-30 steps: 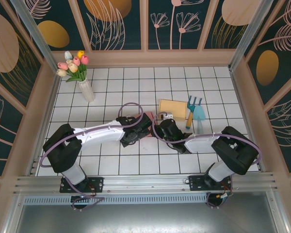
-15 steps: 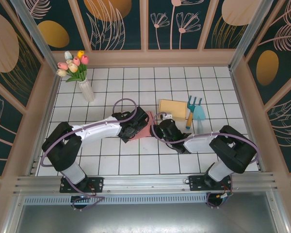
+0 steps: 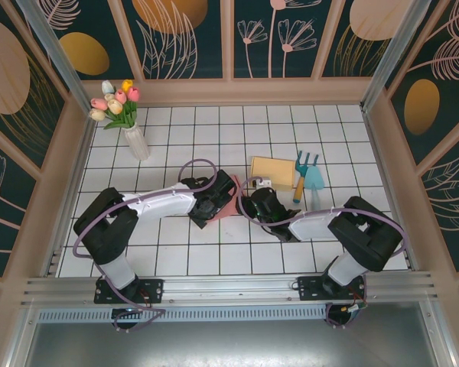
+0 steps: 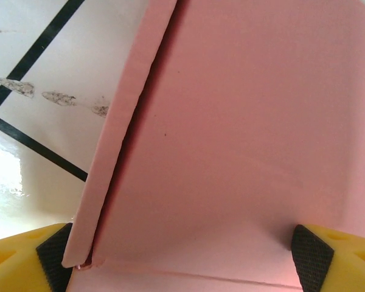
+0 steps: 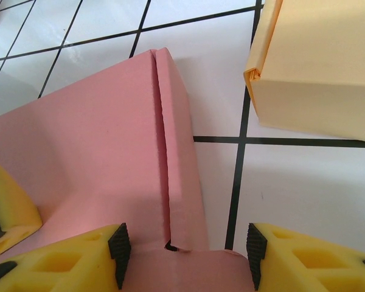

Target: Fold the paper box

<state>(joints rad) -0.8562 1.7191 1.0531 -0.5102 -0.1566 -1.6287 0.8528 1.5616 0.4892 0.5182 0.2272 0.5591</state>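
Flanking pink box [image 4: 243, 134] | arms low, bent inward | left tool [image 4: 182, 261] apart | right tool [image 5: 185, 255] apart

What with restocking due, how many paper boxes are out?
2: a pink box in the middle between the arms, a yellow box just beyond it, to the right. Others could hide under the arms.
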